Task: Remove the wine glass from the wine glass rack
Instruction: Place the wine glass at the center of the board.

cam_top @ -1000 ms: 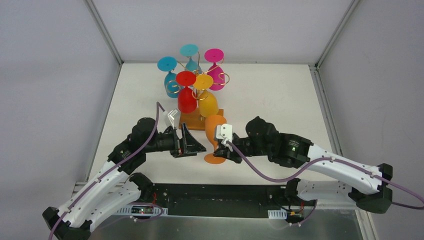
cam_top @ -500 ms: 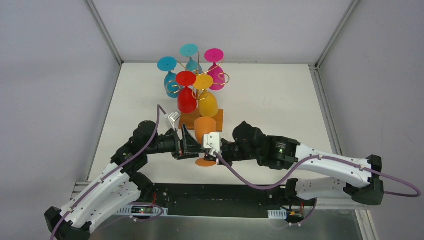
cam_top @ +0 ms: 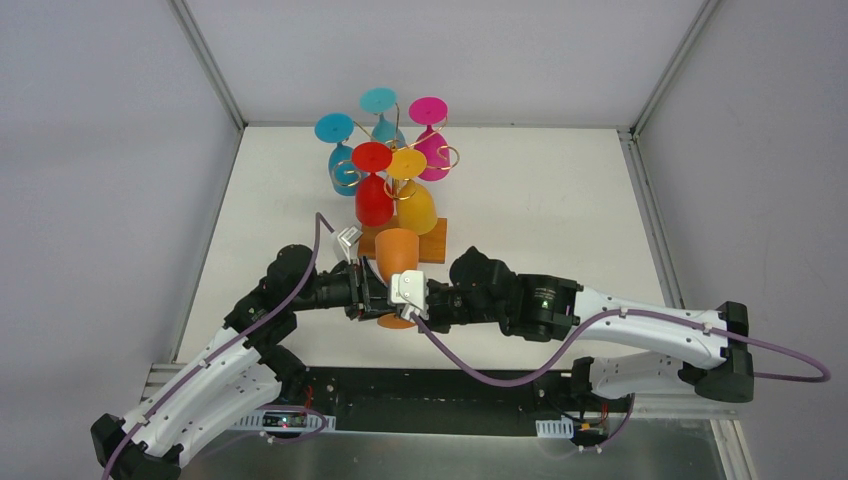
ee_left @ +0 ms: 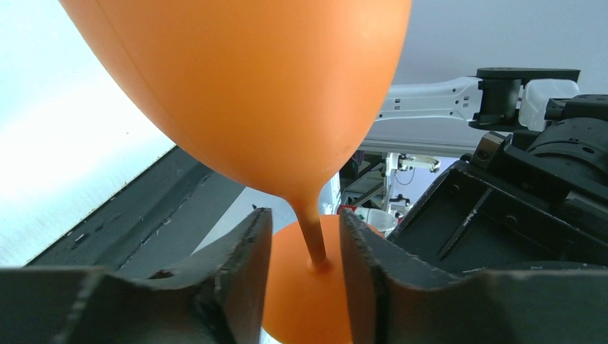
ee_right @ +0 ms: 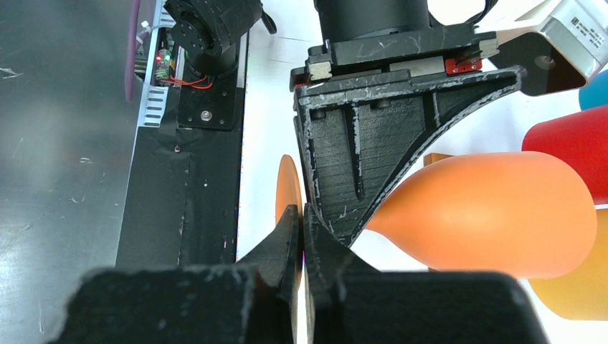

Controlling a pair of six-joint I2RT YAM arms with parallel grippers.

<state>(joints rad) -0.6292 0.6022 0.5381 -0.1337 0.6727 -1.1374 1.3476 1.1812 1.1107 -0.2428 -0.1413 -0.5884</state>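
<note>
The orange wine glass (cam_top: 397, 251) is off the wine glass rack (cam_top: 432, 243) and hangs just in front of its wooden base, bowl up and tilted. My right gripper (cam_top: 406, 306) is shut on the thin edge of the glass's foot (ee_right: 287, 185). In the right wrist view the gripper (ee_right: 302, 215) pinches that disc, with the bowl (ee_right: 495, 215) to its right. My left gripper (cam_top: 376, 298) stands round the stem (ee_left: 313, 242). In the left wrist view its jaws (ee_left: 305, 215) flank the stem with a small gap on each side, not touching it.
Several more glasses hang on the gold wire rack behind: red (cam_top: 373, 202), yellow (cam_top: 416, 207), blue (cam_top: 343, 167), teal (cam_top: 383, 126) and magenta (cam_top: 433, 147). Grey walls stand to both sides and at the back. The arms' black base bar (cam_top: 440, 388) runs along the near edge.
My right arm has carried the orange glass leftward, into the left gripper's jaws. The left jaws have narrowed from wide open to a close gap round the stem.
</note>
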